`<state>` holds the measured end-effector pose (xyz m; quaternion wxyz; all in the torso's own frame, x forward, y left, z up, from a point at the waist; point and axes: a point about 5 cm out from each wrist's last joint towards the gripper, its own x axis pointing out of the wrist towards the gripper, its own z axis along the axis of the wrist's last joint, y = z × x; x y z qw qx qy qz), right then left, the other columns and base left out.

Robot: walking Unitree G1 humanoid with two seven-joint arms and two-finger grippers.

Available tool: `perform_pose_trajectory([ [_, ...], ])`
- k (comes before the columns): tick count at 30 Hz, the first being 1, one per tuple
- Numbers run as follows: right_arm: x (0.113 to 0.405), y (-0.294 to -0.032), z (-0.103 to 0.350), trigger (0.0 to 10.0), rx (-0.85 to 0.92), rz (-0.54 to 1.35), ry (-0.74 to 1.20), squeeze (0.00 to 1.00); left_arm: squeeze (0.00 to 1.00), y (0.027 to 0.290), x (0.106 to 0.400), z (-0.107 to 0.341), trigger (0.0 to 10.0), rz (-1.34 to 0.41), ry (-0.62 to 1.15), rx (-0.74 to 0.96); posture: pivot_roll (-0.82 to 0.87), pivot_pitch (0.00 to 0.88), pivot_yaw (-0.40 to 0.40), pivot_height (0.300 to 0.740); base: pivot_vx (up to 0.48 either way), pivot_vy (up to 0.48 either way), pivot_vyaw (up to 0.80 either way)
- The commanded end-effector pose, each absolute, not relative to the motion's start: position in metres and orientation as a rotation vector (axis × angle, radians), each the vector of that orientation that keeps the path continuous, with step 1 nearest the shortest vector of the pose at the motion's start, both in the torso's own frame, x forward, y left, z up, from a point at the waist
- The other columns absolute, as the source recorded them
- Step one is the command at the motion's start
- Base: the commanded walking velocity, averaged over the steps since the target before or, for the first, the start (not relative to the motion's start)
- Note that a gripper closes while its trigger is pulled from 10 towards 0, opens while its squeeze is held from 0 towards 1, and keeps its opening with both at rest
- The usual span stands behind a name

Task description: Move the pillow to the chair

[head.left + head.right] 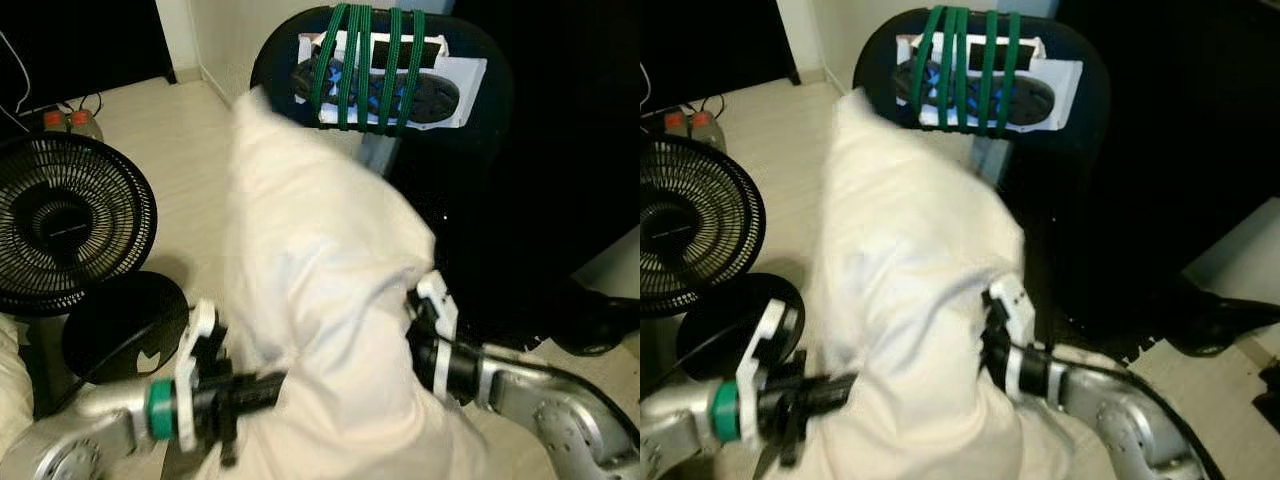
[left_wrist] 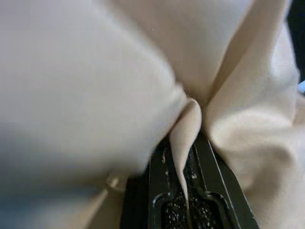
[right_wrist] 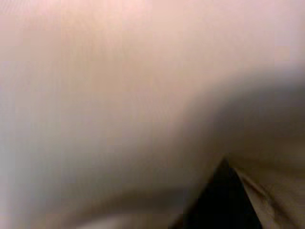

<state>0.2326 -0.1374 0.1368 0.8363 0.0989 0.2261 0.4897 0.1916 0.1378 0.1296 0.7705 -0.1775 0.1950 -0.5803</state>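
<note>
Carry step: left claw [image 2: 186,191] pinched tight on pillow [image 1: 320,300] fabric, right claw [image 1: 425,325] grip cannot tell, next lower pillow onto chair [image 1: 480,180] seat.

The left tool [image 2: 187,210] reaches up into the cream-white pillow [image 2: 95,81], and its two black fingers [image 2: 159,200] stand close together with a thin fold of the fabric pinched between them. That fold rises from the gap between the fingers and joins a deep crease, where the cloth bunches and spreads outward to both sides. The large bulge of pillow on one side is blurred and shaded towards the lower corner, while the cloth on the other side shows soft wrinkles, and a dark sliver shows at the upper corner there.
</note>
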Motion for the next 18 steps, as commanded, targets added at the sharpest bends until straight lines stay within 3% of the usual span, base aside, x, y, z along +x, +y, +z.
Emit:
perform_pose_trajectory([
  [1, 0.22, -0.141, 0.139, 10.0, 0.224, 1.095, 0.454, 0.0, 0.0, 0.13, 0.186, 0.127, 10.0, -1.257, 0.402, -0.359, 0.04, 0.098, -0.013, 0.58, 0.0, 0.0, 0.0],
  [6, 0.214, -0.176, 0.154, 10.0, 0.266, 1.019, 0.392, 0.0, 0.0, 0.136, 0.195, 0.125, 10.0, -1.122, 0.351, -0.324, 0.03, 0.112, -0.001, 0.58, 0.0, 0.0, 0.0],
  [18, 0.224, -0.2, 0.19, 10.0, 0.351, 0.922, 0.164, 0.0, 0.0, 0.135, 0.229, 0.119, 10.0, -0.918, 0.252, -0.184, 0.02, 0.117, 0.015, 0.58, 0.0, 0.0, 0.0],
])
